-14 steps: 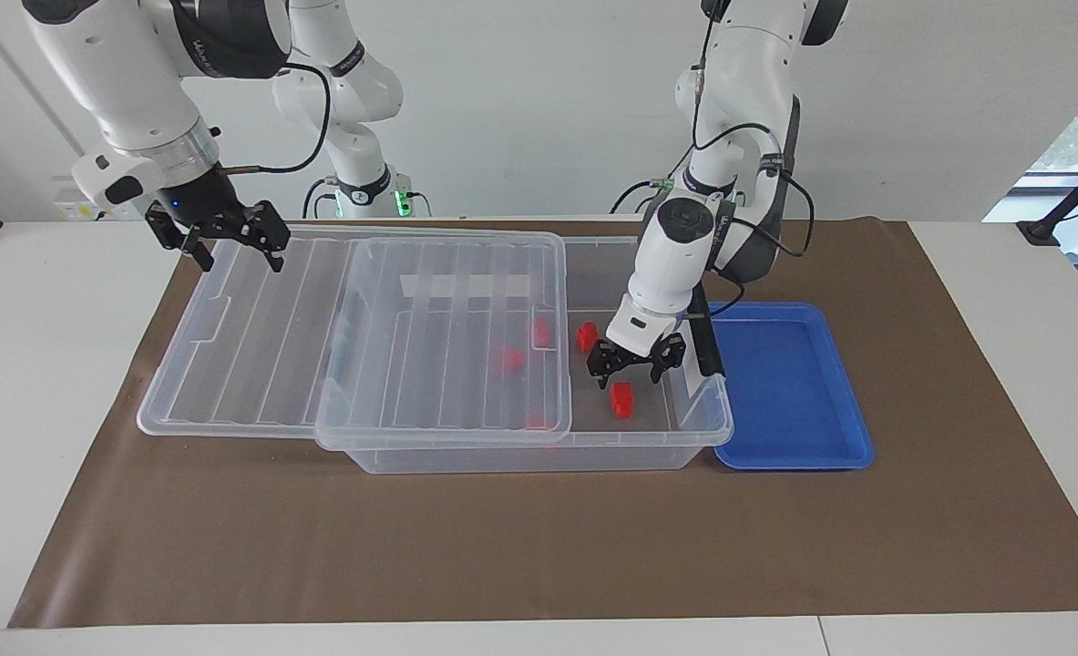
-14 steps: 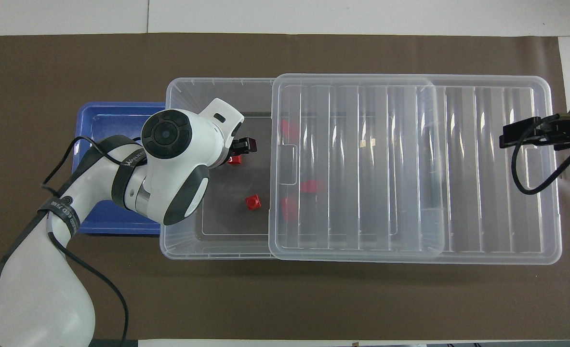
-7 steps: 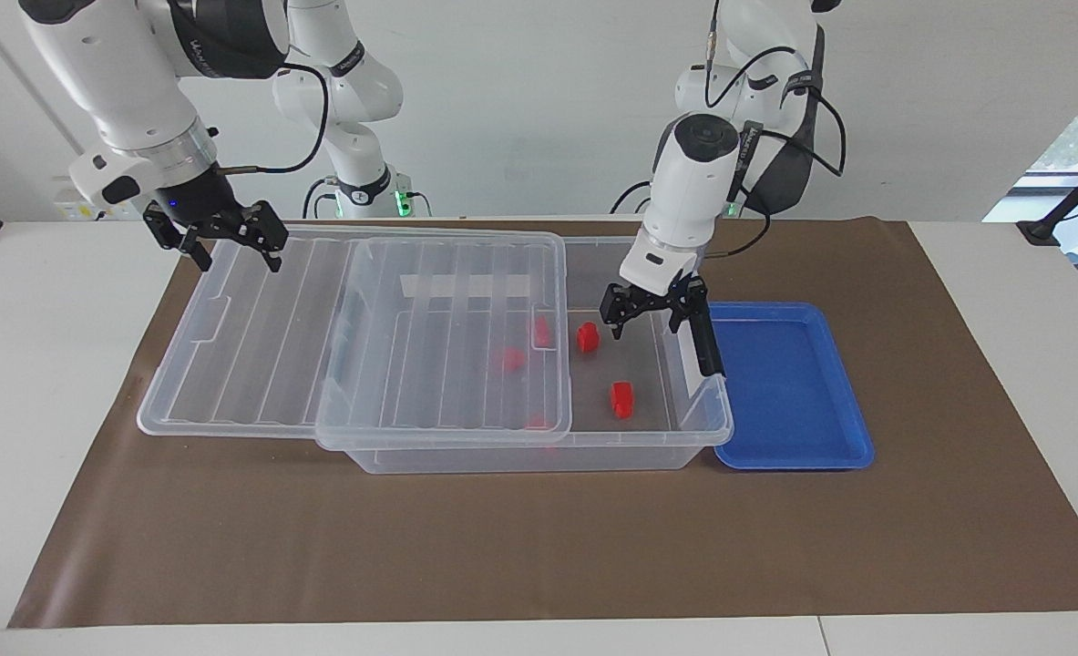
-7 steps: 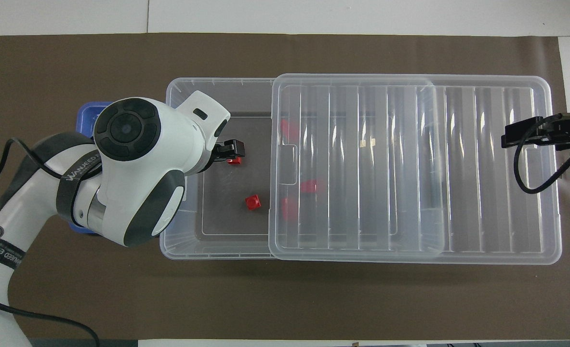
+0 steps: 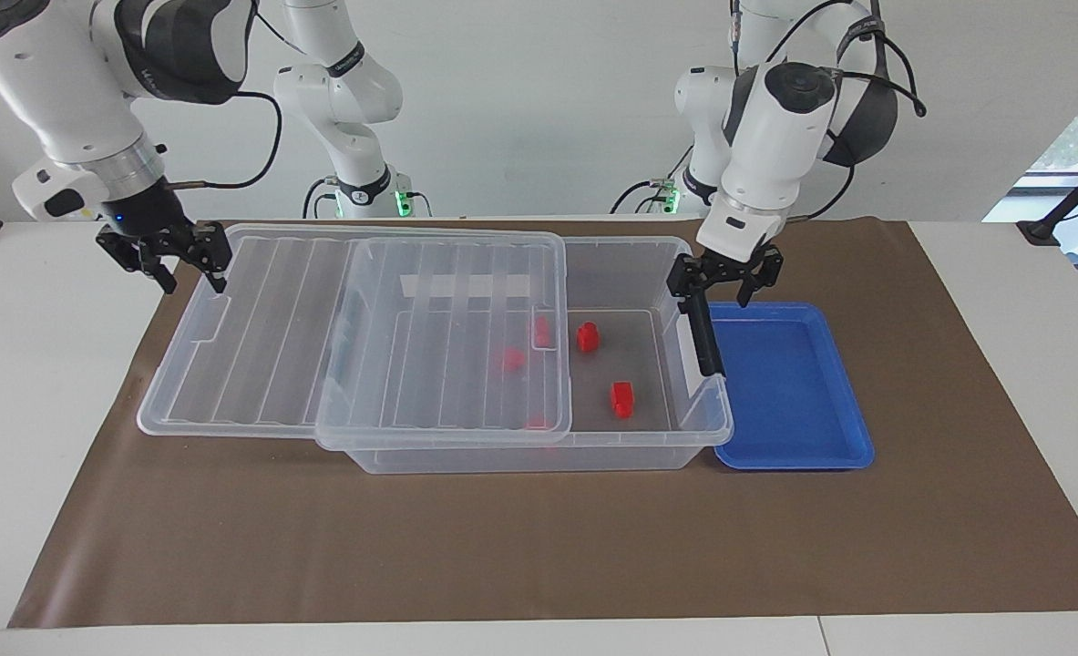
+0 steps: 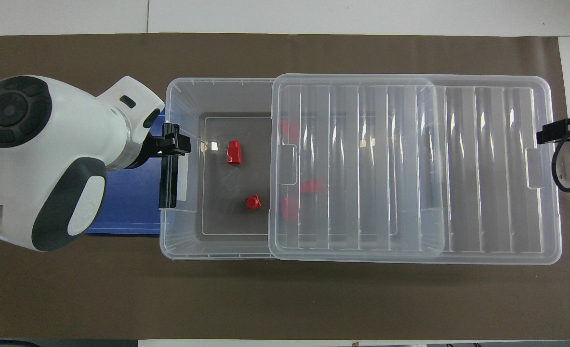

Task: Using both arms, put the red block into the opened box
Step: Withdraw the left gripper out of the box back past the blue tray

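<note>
1. Over the box (image 5: pixel 539 451) end by the blue tray (image 5: pixel 789 392), the left gripper (image 5: pixel 725 273) hangs empty, fingers wide.
2. Red blocks (image 5: pixel 587 336) lie inside the box; the slid lid (image 5: pixel 356 328) could tip off.
3. Off the lid's overhanging edge, the right gripper (image 5: pixel 163 253) looks partly open, holding nothing, and could snag it.

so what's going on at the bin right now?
Red blocks lie in the box, two in the uncovered part and more under the lid, which is slid partway toward the right arm's end. The left gripper is open and empty over the box's clip end, beside the blue tray. The right gripper hangs empty over the lid's outer edge.
</note>
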Controlling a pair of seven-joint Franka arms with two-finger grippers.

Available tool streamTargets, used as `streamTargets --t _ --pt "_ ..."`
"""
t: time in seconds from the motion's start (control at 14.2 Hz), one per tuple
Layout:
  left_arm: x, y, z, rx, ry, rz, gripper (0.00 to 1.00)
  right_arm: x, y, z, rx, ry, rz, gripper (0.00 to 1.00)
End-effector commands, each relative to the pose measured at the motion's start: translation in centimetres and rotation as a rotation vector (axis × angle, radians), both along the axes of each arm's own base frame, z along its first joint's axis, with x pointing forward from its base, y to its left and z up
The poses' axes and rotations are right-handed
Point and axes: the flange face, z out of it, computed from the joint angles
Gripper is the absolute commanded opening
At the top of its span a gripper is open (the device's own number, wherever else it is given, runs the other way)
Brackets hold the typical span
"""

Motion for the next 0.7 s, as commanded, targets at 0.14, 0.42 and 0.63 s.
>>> streamTargets --t 0.14,0.42,0.63 --pt "1.7 6.6 0.7 0.028 0.013 -0.074 1.00 -1.0 -6.6 -4.0 -0.009 -0.008 -0.009 0.00" --pt "2.3 11.1 1.7 0.041 0.048 -0.125 1.00 -0.5 -9.0 -6.6 -0.008 0.006 -0.040 0.00" --pt "2.4 12.5 3.4 0.044 0.063 -0.156 1.00 -0.3 -8.9 -8.4 -0.001 0.019 -0.067 0.00"
